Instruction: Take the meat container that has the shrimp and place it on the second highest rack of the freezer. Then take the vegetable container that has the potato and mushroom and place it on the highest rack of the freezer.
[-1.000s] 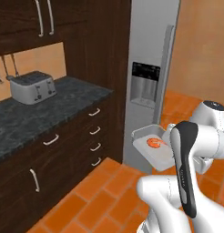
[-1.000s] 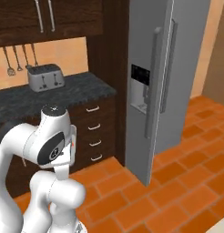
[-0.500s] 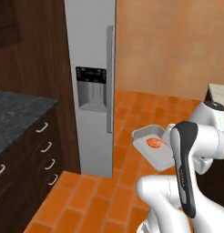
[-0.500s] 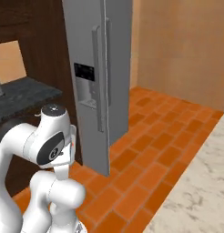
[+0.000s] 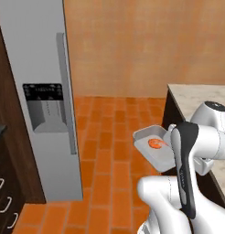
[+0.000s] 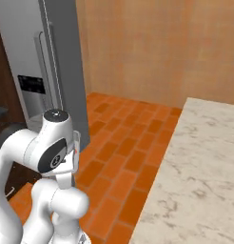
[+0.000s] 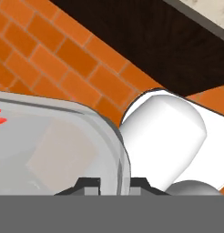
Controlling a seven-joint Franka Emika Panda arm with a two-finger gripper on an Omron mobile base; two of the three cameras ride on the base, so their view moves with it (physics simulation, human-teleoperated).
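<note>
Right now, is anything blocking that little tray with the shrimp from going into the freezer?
No: the freezer door stands open, so its racks are not closed off. The tray with the shrimp hangs from the gripper above bare brick floor.

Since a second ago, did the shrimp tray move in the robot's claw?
No. The tray sits at the same spot beside the arm's dark link; the freezer slid left because the base turned.
</note>
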